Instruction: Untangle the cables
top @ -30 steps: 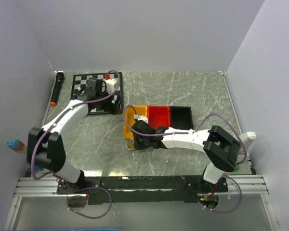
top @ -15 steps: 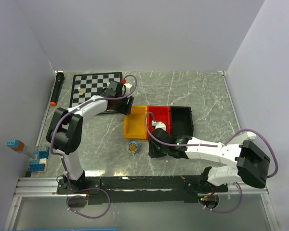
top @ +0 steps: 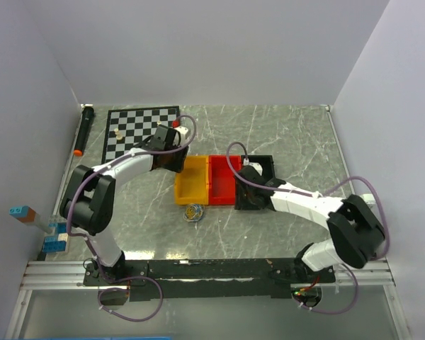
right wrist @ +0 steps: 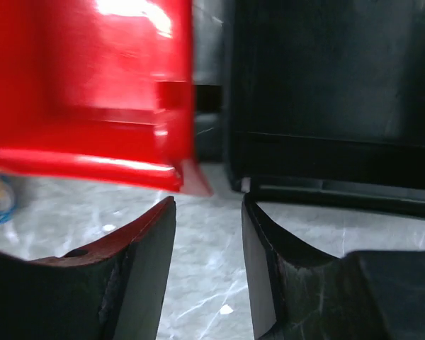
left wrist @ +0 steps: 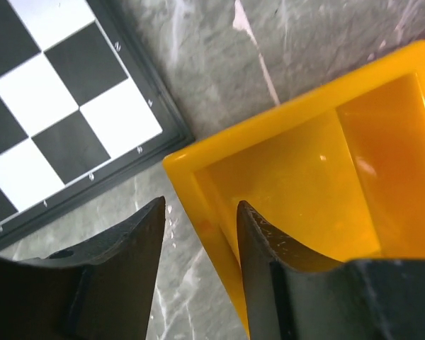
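The yellow bin (left wrist: 319, 177) and red bin (right wrist: 85, 78) were glossy, smooth plastic; the black bin (right wrist: 326, 85) looked duller. The surface (left wrist: 304, 49) had a smooth grey marble-look finish. The left fingers (left wrist: 120, 262) were matt black, scuffed.

1. Top external: above and behind the arms, looking down on the whole table (top: 290, 134).
2. Left wrist: close above the yellow bin (left wrist: 304, 177)'s far-left corner and the chessboard (left wrist: 49, 92) edge.
3. Right wrist: low, facing the red bin (right wrist: 85, 85) and black bin (right wrist: 326, 92); the top view shares all.
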Controlling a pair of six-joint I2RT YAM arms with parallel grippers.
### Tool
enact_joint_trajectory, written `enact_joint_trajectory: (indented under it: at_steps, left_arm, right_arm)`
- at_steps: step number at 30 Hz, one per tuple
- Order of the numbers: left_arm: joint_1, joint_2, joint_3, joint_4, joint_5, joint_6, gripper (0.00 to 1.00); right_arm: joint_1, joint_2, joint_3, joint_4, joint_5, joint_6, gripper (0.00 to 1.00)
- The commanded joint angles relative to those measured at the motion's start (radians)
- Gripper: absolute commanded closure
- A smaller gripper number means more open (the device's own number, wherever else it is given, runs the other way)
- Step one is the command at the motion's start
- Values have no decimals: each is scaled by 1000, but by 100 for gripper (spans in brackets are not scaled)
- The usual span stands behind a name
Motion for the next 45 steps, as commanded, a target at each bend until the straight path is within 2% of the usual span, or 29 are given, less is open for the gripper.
enact_joint_trajectory:
  at_steps: [1,6,10,14,16,17,18,22,27,32,35,36,39,44,45]
  left_arm:
    - [5,-70,-48,26,-28,17,48]
    - [10,-73,-36,31,-86,34,36]
    - [22,-75,45,-15,-60,35,33]
    - [22,-139,85,-119,6,55,18]
    - [22,-202,61,-159,49,112,3]
    - [22,-237,39,-179,66,135,1]
    - [21,-269,24,-207,83,155,3]
    - [21,-372,-48,-291,124,226,3]
    - [21,-469,-130,-308,130,250,3]
    - [21,-491,-121,-334,140,247,3]
    - [21,-501,-124,-325,132,249,3]
    - [22,-503,-124,-325,129,250,3]
    - [21,-501,-124,-328,129,247,3]
    - [21,-478,-93,-339,95,235,3]
    - [21,-477,-88,-339,95,235,3]
  right_arm:
    - [-11,52,49,-3,-11,-32,51]
    - [-11,61,54,44,1,-26,51]
    - [6,29,41,77,-5,-27,51]
    - [126,-44,6,101,-5,-29,45]
    - [190,-60,-6,133,-14,-26,39]
    - [212,-60,-12,155,-28,-19,38]
    - [224,-62,-20,187,-49,-15,36]
    - [247,-28,-19,308,-120,-15,34]
    - [253,86,75,339,-143,-38,33]
    - [264,184,144,350,-183,-35,36]
    - [272,207,147,373,-186,-33,41]
    - [272,213,150,367,-190,-30,46]
    - [282,218,144,357,-190,-33,65]
    - [299,137,100,304,-164,-44,100]
    - [302,115,91,284,-158,-45,100]
